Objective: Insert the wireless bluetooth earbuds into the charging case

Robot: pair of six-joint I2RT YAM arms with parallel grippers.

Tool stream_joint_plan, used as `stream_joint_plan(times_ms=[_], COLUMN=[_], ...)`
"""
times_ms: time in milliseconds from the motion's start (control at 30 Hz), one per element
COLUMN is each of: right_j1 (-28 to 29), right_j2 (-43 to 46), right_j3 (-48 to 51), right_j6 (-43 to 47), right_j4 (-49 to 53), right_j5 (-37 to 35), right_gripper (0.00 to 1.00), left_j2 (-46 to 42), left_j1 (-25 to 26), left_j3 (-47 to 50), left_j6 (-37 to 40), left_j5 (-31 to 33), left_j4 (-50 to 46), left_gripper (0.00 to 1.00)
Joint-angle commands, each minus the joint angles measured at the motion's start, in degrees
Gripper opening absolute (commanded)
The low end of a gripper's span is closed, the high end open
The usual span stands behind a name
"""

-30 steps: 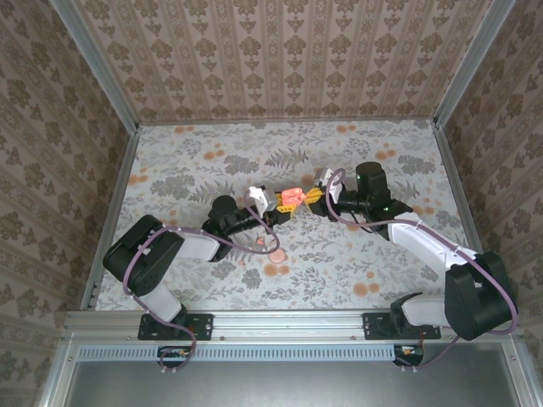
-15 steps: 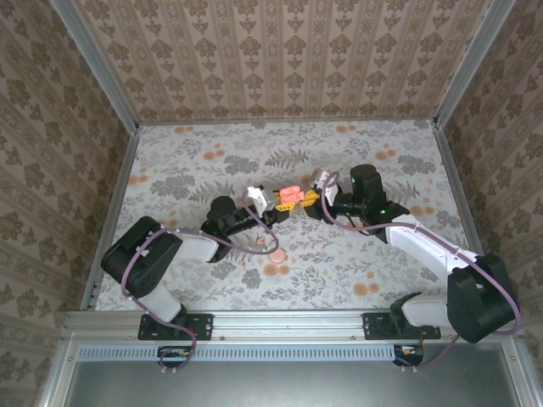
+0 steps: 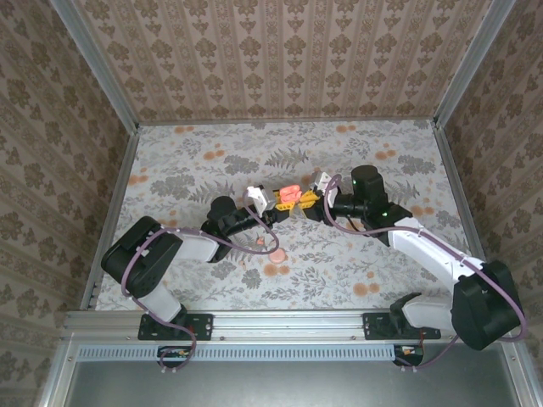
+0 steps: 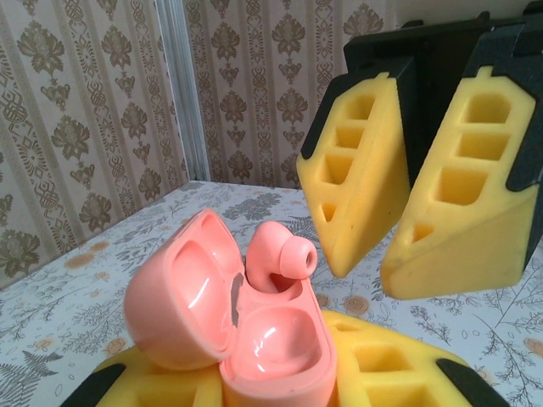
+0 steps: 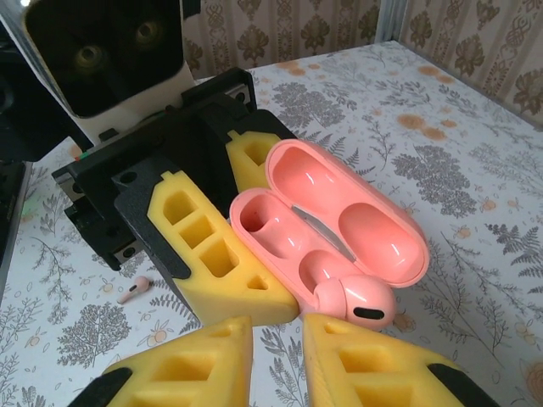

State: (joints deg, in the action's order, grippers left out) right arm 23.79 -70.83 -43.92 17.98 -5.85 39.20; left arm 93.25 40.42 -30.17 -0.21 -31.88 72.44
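The charging case (image 5: 339, 220) sits lid-open between the left gripper's (image 3: 280, 206) fingers, which pinch its base so that the wells face the other arm. One earbud (image 5: 352, 301) stands stem-down in a well with its head proud, likely not fully seated. The right gripper (image 4: 371, 275) hangs just beside it, fingers spread and empty. The other earbud (image 5: 136, 290) lies on the table (image 5: 475, 170), apart from both sets of fingers and not yet fetched.

The left arm (image 3: 182, 246) and right arm (image 3: 433, 250) pair white links with black joints, and a purple-grey cable (image 3: 127, 275) loops along each. The left claw (image 3: 284, 204) and right claw (image 3: 310, 202) wear yellow wedge fingers (image 4: 361, 174) (moulded with rows of square pockets) in black holders (image 5: 127, 195). A white camera block (image 5: 106, 55) with two dark round lenses tops the left wrist.
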Motion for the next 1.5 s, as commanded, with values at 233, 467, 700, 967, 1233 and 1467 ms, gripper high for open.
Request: stream_joint_plan(times_ms=[233, 467, 700, 967, 1233, 1467], right_j1=[0.36, 0.5, 0.3, -1.22, -2.26, -2.0], right_j2=[1.83, 1.87, 3.9, 8.07, 8.45, 6.27], right_j3=[0.79, 0.7, 2.84, 4.5, 3.47, 2.71], right_j6=[0.33, 0.92, 4.39, 6.46, 5.1, 4.47], right_j4=[-1.78, -1.89, -2.96, -1.66, -0.29, -2.49], right_j5=[1.13, 1.53, 4.0, 4.65, 0.48, 0.83], right_gripper=[0.23, 0.23, 0.27, 0.27, 0.18, 0.13], left_j2=[-0.94, -0.62, -0.79, -1.28, -1.61, -1.58], left_j1=[-0.06, -0.01, 0.18, 0.15, 0.2, 0.31], left_j3=[-0.85, -0.86, -0.95, -0.78, -0.82, -0.96], left_j6=[0.38, 0.21, 0.21, 0.3, 0.34, 0.46], left_j5=[-1.23, -1.47, -1.66, -1.85, -2.04, -2.0], left_j4=[1.59, 1.58, 1.52, 1.57, 1.48, 1.52], left_gripper=[0.18, 0.18, 0.18, 0.18, 0.18, 0.18])
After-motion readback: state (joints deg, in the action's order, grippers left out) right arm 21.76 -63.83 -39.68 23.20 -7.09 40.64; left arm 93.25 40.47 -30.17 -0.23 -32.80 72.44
